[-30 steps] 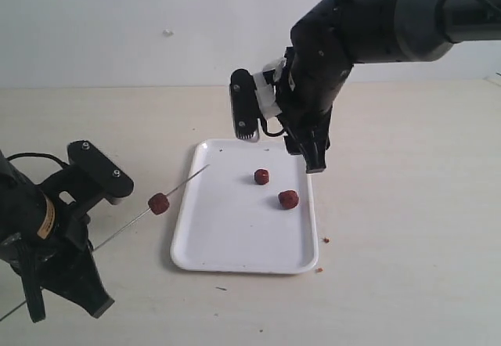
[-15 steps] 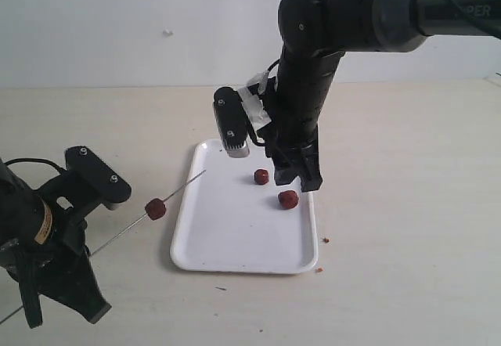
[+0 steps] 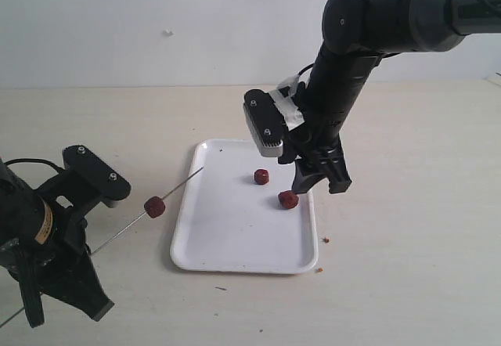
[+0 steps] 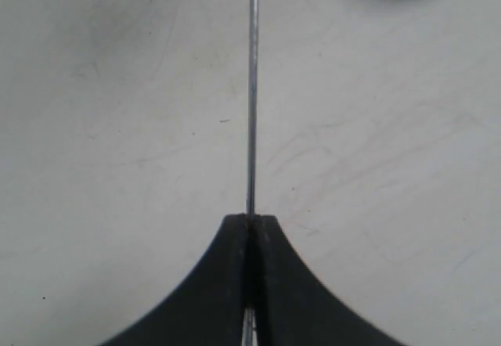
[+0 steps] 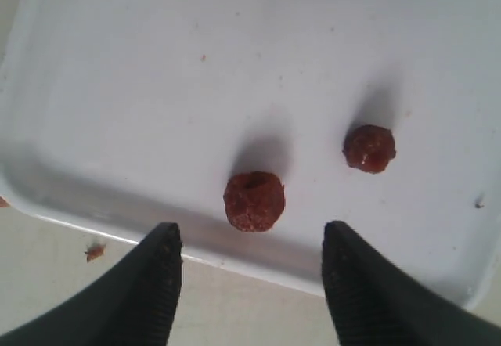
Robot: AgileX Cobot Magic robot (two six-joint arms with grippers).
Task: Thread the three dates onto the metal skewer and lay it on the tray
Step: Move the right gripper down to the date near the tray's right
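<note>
My left gripper is shut on the metal skewer, a thin grey rod slanting up toward the tray. One date is threaded on the skewer, left of the tray's edge. Two more dates lie loose on the white tray, one near its middle and one by its right rim. My right gripper stands open just outside that rim, and the nearer date lies a little ahead of its fingertips. The other date lies farther in on the tray.
The tray rests on a pale tabletop before a white wall. Tiny reddish crumbs lie on the table off the tray's right front corner. The black right arm reaches over the tray's back right.
The right arm has swung from above the tray's back to its right side and come lower beside the right-hand date. The left gripper, skewer and threaded date have barely moved.
</note>
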